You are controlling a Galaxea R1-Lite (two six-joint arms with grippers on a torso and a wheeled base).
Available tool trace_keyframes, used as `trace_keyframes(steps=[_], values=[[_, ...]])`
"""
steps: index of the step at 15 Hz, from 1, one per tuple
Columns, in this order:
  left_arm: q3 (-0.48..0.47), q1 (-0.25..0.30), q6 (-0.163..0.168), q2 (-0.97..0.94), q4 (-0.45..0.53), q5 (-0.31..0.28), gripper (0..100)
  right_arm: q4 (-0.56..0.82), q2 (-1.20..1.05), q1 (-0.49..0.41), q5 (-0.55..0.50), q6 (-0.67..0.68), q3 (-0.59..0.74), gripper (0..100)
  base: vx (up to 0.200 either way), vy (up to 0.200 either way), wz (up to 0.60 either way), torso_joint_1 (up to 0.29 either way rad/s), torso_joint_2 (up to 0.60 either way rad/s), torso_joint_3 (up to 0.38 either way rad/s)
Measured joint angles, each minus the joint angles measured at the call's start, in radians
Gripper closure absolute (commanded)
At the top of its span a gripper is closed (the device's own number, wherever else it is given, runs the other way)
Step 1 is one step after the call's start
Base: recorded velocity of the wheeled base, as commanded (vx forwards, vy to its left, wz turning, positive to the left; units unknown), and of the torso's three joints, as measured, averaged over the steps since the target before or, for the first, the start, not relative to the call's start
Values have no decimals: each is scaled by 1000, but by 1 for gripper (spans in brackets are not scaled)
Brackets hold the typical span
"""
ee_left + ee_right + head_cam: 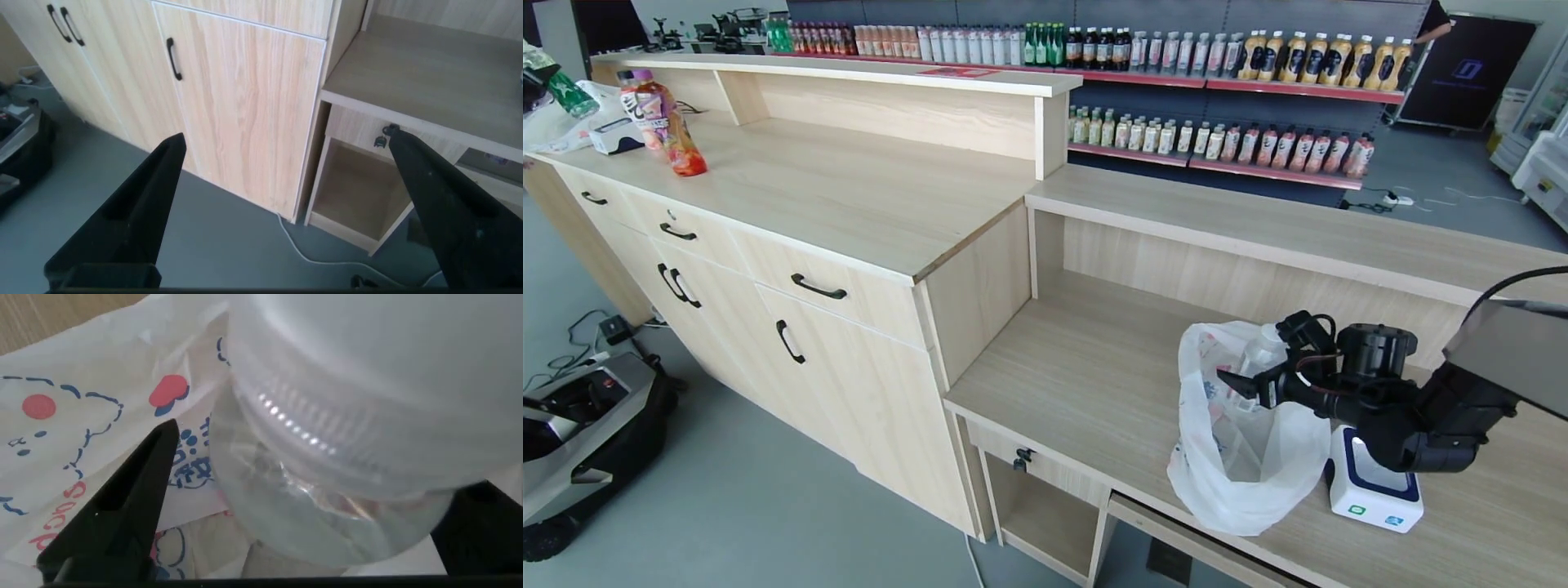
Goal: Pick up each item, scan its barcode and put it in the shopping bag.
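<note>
Shopping bag (pixel 1241 465) sits on lower counter (pixel 1078 359), mouth open, just beside white scanner box (pixel 1372 494). Clear bottle (pixel 343 457) with pale cap hangs in bag's mouth between spread fingers of right gripper (pixel 1254 351); near finger (pixel 122 514) stands apart from bottle wall. Left gripper (pixel 286 155) gapes wide, grips nothing, faces cabinet doors (pixel 245 98). Red drink bottle (pixel 670 126) stands on upper counter (pixel 849 188), well apart.
</note>
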Motion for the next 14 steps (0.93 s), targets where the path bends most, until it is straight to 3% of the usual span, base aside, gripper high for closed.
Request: trace_keyframes(steps=[4, 8, 11, 14], values=[[0, 0, 0, 0, 0, 0, 0, 125, -290, -40, -2, -7, 132, 0, 0, 0, 0, 0, 0, 0], [0, 0, 0, 0, 0, 0, 0, 340, -580, -209, -31, -94, 259, 0, 0, 0, -150, 1, 2, 1], [0, 0, 0, 0, 0, 0, 0, 452, -677, -337, -187, -194, 281, 0, 0, 0, -600, 2, 4, 4], [0, 0, 0, 0, 0, 0, 0, 461, -699, -389, -517, -165, 283, 0, 0, 0, -600, 4, 4, 1]])
